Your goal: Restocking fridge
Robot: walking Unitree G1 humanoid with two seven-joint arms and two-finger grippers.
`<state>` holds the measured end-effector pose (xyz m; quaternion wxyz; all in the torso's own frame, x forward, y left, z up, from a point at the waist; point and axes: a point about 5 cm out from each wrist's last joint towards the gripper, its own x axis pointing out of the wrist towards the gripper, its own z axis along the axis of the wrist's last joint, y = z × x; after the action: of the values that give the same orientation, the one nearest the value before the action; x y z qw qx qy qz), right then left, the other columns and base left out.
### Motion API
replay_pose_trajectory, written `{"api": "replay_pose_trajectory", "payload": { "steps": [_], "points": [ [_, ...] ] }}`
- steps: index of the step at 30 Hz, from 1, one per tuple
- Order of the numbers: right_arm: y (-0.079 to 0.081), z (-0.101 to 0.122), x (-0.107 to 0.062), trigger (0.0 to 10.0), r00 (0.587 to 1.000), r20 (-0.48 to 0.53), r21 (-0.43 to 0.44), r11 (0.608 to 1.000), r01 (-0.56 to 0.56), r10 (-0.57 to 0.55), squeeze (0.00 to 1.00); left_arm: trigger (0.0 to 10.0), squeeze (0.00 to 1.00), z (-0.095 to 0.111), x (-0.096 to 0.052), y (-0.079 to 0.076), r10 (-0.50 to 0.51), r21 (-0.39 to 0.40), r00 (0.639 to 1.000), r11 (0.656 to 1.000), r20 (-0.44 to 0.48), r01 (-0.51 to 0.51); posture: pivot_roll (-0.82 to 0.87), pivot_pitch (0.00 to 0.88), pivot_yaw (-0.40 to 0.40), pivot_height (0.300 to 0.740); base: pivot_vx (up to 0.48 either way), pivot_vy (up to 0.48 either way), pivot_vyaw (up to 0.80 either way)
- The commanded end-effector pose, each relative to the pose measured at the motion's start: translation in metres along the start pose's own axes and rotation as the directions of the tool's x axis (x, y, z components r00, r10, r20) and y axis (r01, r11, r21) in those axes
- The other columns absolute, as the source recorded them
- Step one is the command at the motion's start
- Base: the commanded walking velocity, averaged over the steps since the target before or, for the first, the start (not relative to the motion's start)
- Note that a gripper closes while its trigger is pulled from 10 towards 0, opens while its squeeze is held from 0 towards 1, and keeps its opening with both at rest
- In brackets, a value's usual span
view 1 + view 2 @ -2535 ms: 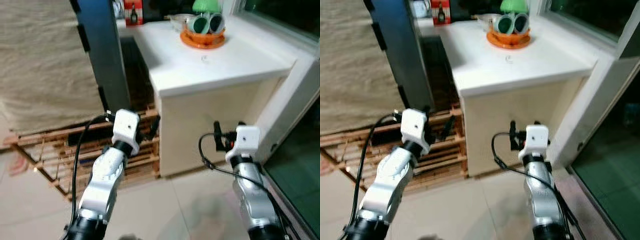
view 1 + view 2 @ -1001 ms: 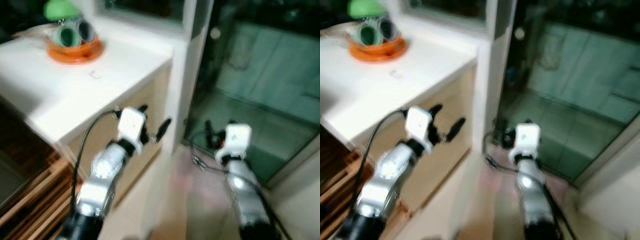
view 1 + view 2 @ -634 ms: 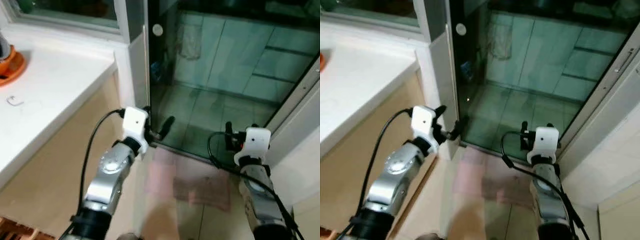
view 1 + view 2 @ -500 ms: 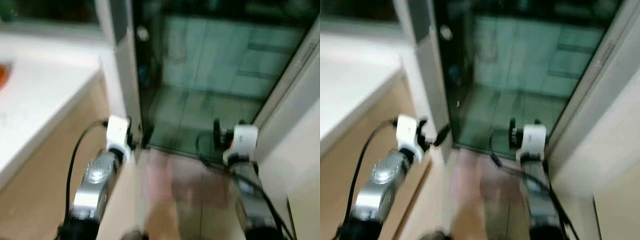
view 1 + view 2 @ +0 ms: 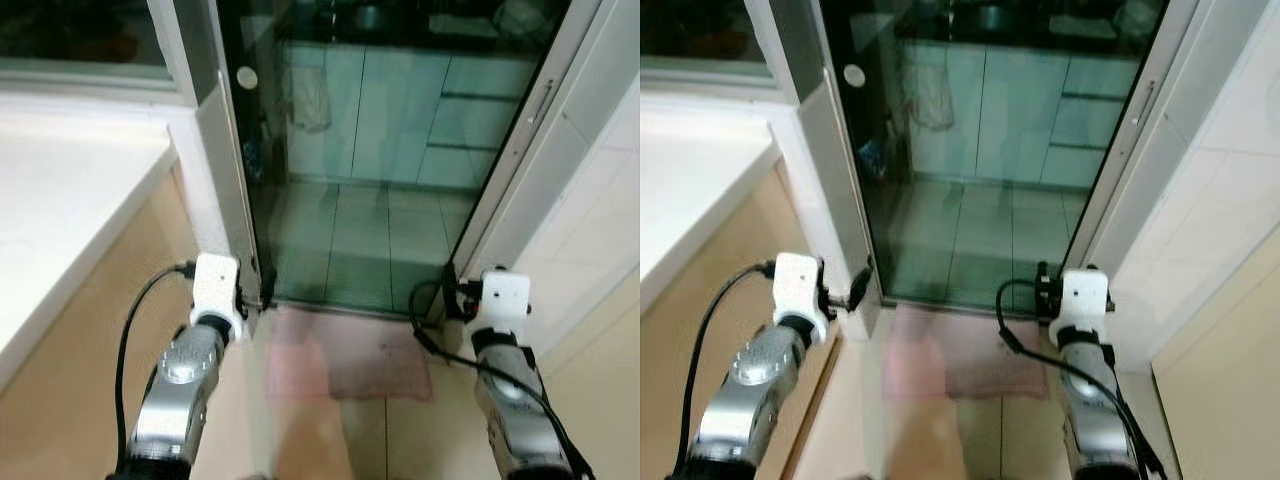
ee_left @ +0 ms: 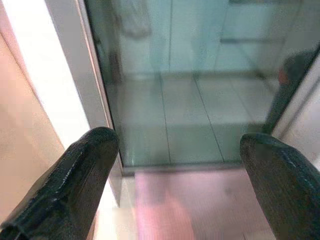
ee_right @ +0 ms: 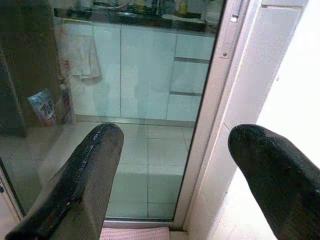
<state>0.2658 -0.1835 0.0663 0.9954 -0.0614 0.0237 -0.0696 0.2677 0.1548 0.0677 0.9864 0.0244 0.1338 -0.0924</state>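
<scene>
The view has turned away from the white counter (image 5: pixel 60 230), now at the left edge, to a glass door (image 5: pixel 370 150) filling the centre, while the left gripper (image 6: pixel 175 175) and right gripper (image 7: pixel 175 170), both spread and empty, hang low, with no fridge visible yet.

Spread jaws before glass door (image 7: pixel 140 125)

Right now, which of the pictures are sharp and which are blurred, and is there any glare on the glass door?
Left eye view: fairly sharp, the glass door shows greenish reflections, the pink mat looks soft. Left wrist view: the whole scene is hazy, the left end effector fingers are out of focus. Right wrist view: clearer, the white cabinets are readable, the right end effector is dark and blurred.
</scene>
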Motion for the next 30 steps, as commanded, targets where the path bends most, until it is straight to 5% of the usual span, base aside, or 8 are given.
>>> {"api": "replay_pose_trajectory", "payload": {
  "steps": [1,7,11,20,30],
  "points": [
    [-0.002,0.001,0.002,10.0,1.0,0.0,0.002,1.0,0.013,-0.013,0.26,10.0,0.0,0.004,0.001,0.001,-0.002,0.003,1.0,1.0,0.007,0.002,-0.01,0.0,0.035,0.74,0.0,0.0,0.0],
    [0.0,0.0,-0.001,10.0,1.0,-0.009,0.024,1.0,0.0,0.0,0.26,10.0,0.0,0.007,-0.002,0.004,-0.012,0.028,1.0,1.0,0.014,0.012,-0.01,0.0,0.038,0.74,0.0,0.0,0.0],
    [0.002,-0.003,-0.006,10.0,0.999,-0.023,0.02,0.999,-0.025,0.026,0.27,10.0,0.0,-0.02,-0.016,0.014,0.003,0.076,0.991,0.997,-0.136,0.008,-0.01,0.0,0.028,0.74,0.0,0.0,0.0],
    [0.003,-0.001,-0.002,10.0,0.999,-0.021,0.023,0.999,-0.045,0.045,0.26,10.0,0.0,0.011,-0.009,-0.006,-0.063,0.058,0.997,0.997,0.05,0.06,-0.01,0.0,0.019,0.74,0.0,0.0,0.0],
    [0.001,0.003,0.0,10.0,0.998,-0.009,0.009,0.998,-0.064,0.064,0.26,10.0,0.0,0.013,-0.004,-0.003,-0.011,0.05,0.999,0.999,0.049,0.008,-0.02,0.0,0.005,0.74,0.0,0.0,0.0]
  ]
}}
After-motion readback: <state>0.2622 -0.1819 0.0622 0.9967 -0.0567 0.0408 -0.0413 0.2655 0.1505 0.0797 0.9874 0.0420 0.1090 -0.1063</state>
